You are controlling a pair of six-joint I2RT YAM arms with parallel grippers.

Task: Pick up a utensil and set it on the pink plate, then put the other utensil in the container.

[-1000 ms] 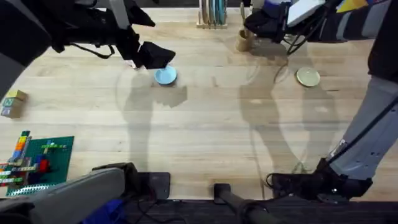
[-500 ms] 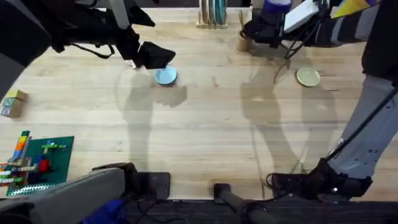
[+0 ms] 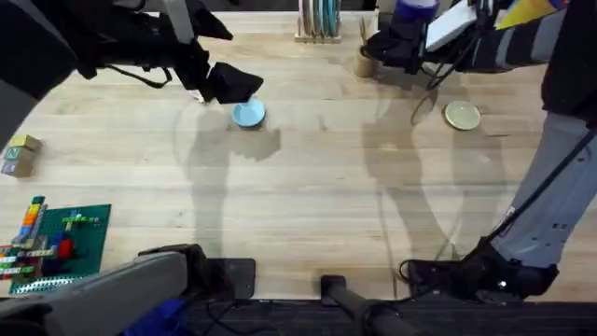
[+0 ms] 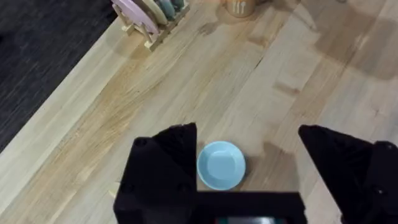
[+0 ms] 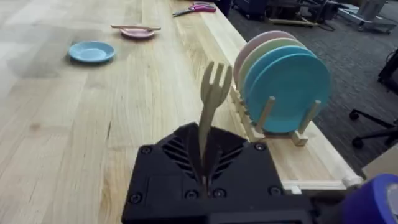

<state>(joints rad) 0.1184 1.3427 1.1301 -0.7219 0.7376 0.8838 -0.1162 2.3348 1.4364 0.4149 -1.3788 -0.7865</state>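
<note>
Container (image 3: pixel 366 62) sits at the table's far edge, just beside the right gripper (image 5: pixel 205 163), which is clenched on the fork (image 5: pixel 212 102) by its handle, tines up. Left gripper (image 4: pixel 247 163) hangs released. Fork looks light, stiff, thin wood: grip low, release gently.

We are looking at a lab or workshop room: a long pale wooden workbench (image 3: pixel 308 196) is carrying test props, a green brick baseplate (image 3: pixel 56 238), scissors and a rack of coloured plates (image 5: pixel 283 81), while grey carpet (image 5: pixel 348 56) is running beside it with office chair wheels (image 5: pixel 373 134) lying about.
</note>
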